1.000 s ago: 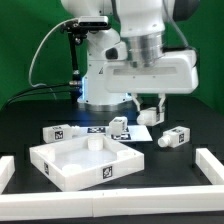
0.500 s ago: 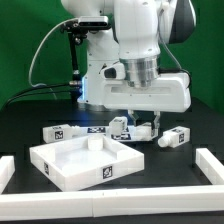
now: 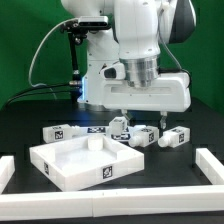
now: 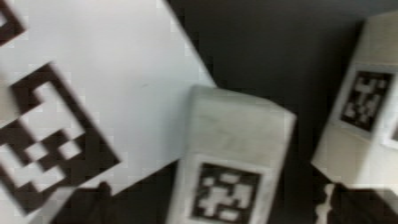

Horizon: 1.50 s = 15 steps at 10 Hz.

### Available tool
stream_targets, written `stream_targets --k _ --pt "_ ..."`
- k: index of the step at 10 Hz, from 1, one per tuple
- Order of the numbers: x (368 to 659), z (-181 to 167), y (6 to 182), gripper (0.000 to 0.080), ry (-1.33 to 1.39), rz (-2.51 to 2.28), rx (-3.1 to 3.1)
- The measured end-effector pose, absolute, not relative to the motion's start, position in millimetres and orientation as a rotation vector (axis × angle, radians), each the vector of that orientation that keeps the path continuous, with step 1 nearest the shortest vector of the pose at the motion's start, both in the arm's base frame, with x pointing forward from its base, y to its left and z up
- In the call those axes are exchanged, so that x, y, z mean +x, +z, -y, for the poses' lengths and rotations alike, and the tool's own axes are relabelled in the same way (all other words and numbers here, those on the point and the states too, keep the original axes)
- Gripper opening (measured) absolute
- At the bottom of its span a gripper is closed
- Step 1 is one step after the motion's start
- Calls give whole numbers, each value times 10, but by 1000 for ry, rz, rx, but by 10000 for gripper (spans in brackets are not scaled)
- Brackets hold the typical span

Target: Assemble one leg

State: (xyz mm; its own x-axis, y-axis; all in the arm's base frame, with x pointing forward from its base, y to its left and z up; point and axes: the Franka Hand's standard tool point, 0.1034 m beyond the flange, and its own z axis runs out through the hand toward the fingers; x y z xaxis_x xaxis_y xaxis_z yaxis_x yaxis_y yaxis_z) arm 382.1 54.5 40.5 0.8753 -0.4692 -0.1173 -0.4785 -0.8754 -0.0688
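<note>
My gripper (image 3: pixel 141 124) is open and low over the table, its fingers either side of a white leg (image 3: pixel 142 137) that lies on its side. In the wrist view that leg (image 4: pixel 233 150) fills the middle, tag facing up, between my dark fingertips (image 4: pixel 100 196); the gripper (image 4: pixel 215 200) is not closed on it. Other legs like it lie at the exterior view's left (image 3: pixel 55 132), just behind (image 3: pixel 118 125) and to the right (image 3: pixel 176 137), the last also in the wrist view (image 4: pixel 365 120).
The large white square tray-like part (image 3: pixel 62 170) sits in front at the exterior view's left. The marker board (image 3: pixel 98 130) lies flat behind the legs, also in the wrist view (image 4: pixel 80 90). White rails (image 3: pixel 213 166) border the table's front corners.
The arm has moved to the exterior view's left and come down over the legs. In the last half second the gripper opened around the middle leg.
</note>
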Motion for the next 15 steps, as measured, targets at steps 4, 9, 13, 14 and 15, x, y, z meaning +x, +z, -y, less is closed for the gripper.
stream_targets --k 4,9,13,14,15 --pt "3913 -233 988 649 219 -661 -2902" --pt "3890 -63 844 649 238 -485 -2948" --pt "4141 441 1030 649 201 -131 -2957" --pt "4133 436 1023 649 198 -58 -2956" --pt "4133 436 1022 649 187 61 -2951"
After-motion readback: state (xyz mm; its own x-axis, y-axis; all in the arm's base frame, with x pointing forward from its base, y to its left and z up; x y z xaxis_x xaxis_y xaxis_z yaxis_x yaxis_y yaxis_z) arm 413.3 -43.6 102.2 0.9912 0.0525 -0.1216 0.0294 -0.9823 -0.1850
